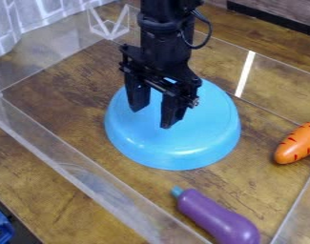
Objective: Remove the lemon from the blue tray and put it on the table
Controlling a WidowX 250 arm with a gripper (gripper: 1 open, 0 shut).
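Note:
The blue tray [189,133] lies upside-down-looking and glossy in the middle of the dark wooden table [68,100]. My black gripper [155,105] hangs over the tray's left half, its two fingers [170,111] apart and pointing down, so it is open. Only blue tray surface shows between the fingers. The lemon is not visible in this view; the arm may be hiding it.
An orange toy carrot [298,143] lies at the right edge of the table. A purple toy eggplant [218,219] rests near the front. Clear acrylic walls [68,176] edge the table on all sides.

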